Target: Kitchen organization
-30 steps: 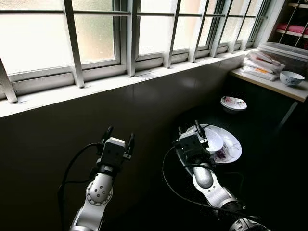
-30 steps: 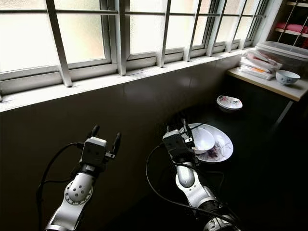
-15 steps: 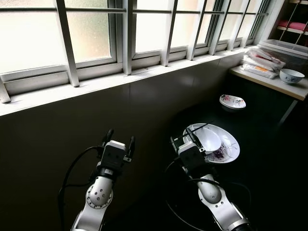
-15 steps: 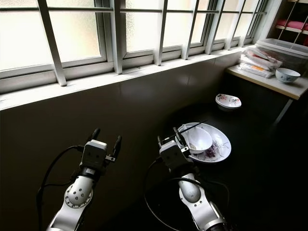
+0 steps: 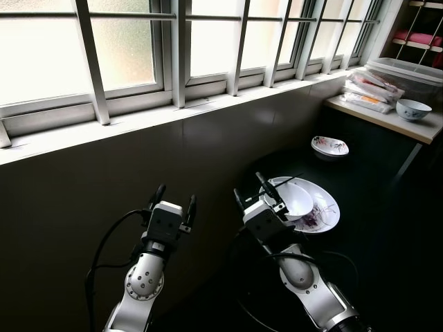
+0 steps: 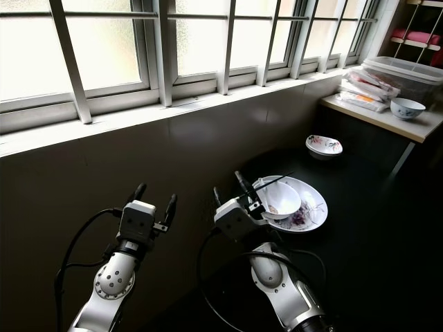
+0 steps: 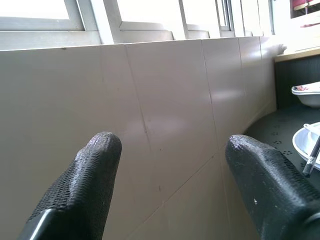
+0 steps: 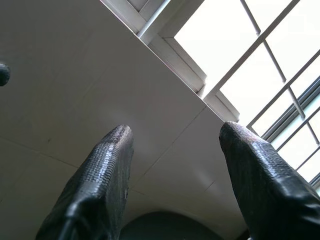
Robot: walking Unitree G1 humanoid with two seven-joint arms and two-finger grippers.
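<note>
Two grippers, left gripper (image 5: 174, 197), right gripper (image 5: 249, 190), three bowls (image 5: 295, 198)

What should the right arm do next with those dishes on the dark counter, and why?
Probably tip the right pincer forward toward the small white bowl on the flower-patterned white plate. Its fingers are open and empty, and its wrist view faces the tiled wall and window, not the dishes.
</note>
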